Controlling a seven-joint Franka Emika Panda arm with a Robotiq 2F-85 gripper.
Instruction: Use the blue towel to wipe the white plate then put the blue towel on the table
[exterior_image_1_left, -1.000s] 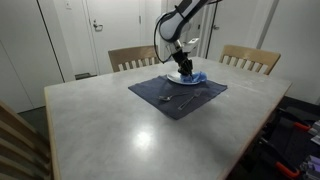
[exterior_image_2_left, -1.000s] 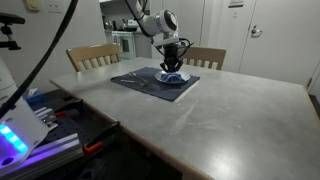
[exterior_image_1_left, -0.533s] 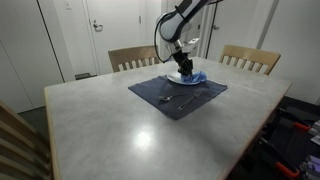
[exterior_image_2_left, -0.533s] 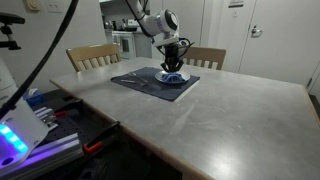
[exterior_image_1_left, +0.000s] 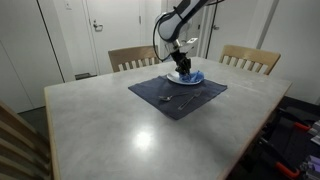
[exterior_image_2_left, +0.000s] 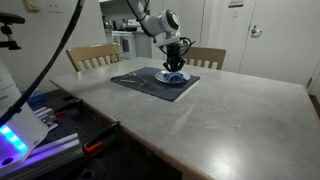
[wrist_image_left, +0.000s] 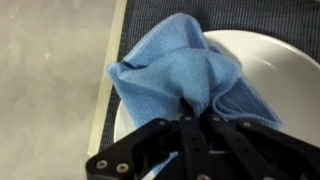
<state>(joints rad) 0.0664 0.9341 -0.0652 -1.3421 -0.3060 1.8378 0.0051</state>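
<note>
A blue towel (wrist_image_left: 178, 66) lies bunched on a white plate (wrist_image_left: 262, 52) in the wrist view. My gripper (wrist_image_left: 197, 108) is shut on the towel's folds and presses it down onto the plate. The plate sits on the far part of a dark placemat (exterior_image_1_left: 176, 95), seen in both exterior views. In an exterior view the gripper (exterior_image_1_left: 182, 68) stands upright over the plate (exterior_image_1_left: 186, 78) with blue cloth (exterior_image_1_left: 194, 76) beside it. The gripper (exterior_image_2_left: 173, 67) and the towel (exterior_image_2_left: 175, 75) also show in an exterior view.
Cutlery (exterior_image_1_left: 182, 98) lies on the dark placemat (exterior_image_2_left: 152, 80). The grey table (exterior_image_1_left: 130, 130) has wooden chairs (exterior_image_1_left: 132, 58) at its far side and another chair (exterior_image_1_left: 250, 58) to the left. A door and walls stand behind.
The gripper has shifted very slightly with the towel on the plate; the visible blue cloth beside it looks a little smaller.
</note>
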